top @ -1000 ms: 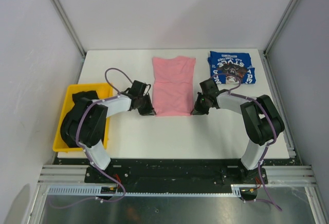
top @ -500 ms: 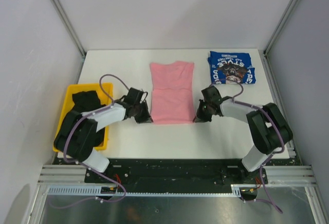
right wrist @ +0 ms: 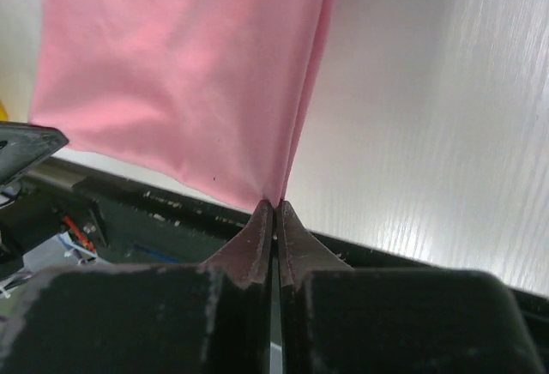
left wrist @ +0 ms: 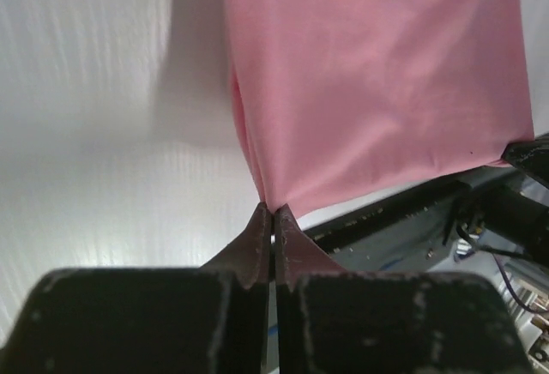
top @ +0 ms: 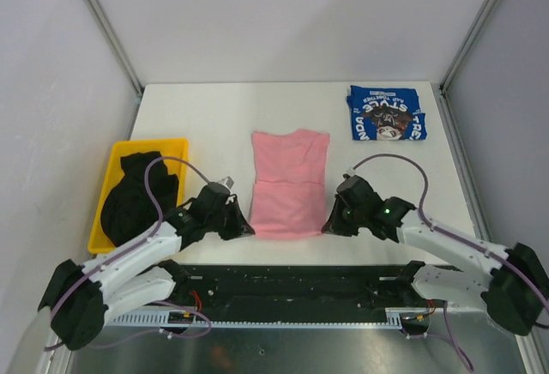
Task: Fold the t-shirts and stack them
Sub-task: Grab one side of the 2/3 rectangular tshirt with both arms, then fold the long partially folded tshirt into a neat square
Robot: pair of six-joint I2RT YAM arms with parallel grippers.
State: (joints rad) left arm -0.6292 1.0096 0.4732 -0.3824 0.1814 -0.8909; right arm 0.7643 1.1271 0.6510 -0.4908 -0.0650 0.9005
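Bin (top: 114, 156), pink tee (top: 290, 177), blue tee (top: 386, 114) well apart

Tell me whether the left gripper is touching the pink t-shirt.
Touching. The left wrist view shows the left gripper with jaws shut on a corner of the pink t-shirt.

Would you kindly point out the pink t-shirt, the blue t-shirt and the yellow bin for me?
pink t-shirt (top: 287, 181), top external view, middle of the cloth.
blue t-shirt (top: 386, 114), top external view, its dark printed graphic.
yellow bin (top: 163, 143), top external view, bare far rim.
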